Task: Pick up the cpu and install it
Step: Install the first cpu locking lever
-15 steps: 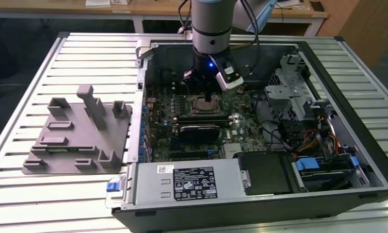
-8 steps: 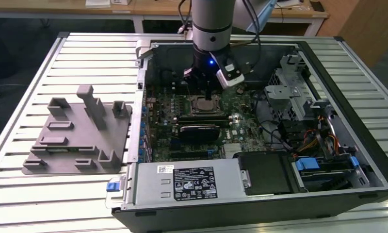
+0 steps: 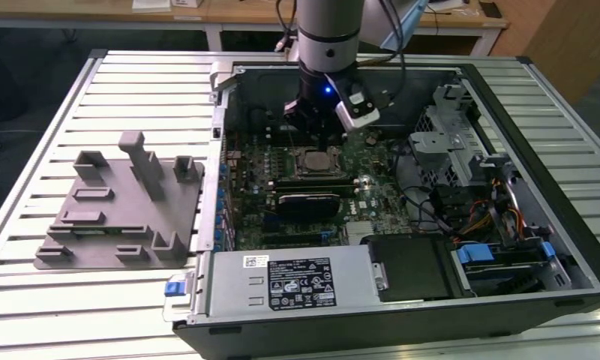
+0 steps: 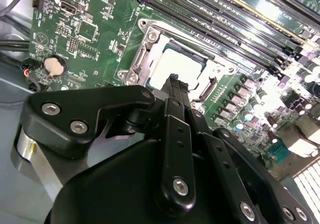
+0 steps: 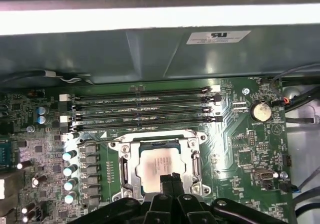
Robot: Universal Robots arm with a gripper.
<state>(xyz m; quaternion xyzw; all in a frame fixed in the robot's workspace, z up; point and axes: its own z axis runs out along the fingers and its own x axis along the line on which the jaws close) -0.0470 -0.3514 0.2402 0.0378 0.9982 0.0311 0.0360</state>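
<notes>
The cpu (image 5: 152,164) is a silvery square chip lying flat inside the metal-framed socket (image 5: 124,168) of the green motherboard (image 5: 250,149). The exterior view has the cpu (image 3: 316,159) mid-board inside the open computer case. My gripper (image 3: 326,142) hangs straight over it, its black fingers pressed together with nothing between them. In both wrist views the shut fingertips (image 5: 171,179) sit over the near edge of the chip's top plate (image 4: 180,63); whether they touch it I cannot tell. The gripper (image 4: 174,79) body hides the socket's near side.
A grey fixture plate with upright posts (image 3: 120,217) lies on the slatted table at the exterior view's left of the case. Inside the case are memory slots (image 5: 145,108), a coin battery (image 5: 260,111), a power supply (image 3: 290,281), a drive cage (image 3: 460,150) and cables (image 3: 480,217).
</notes>
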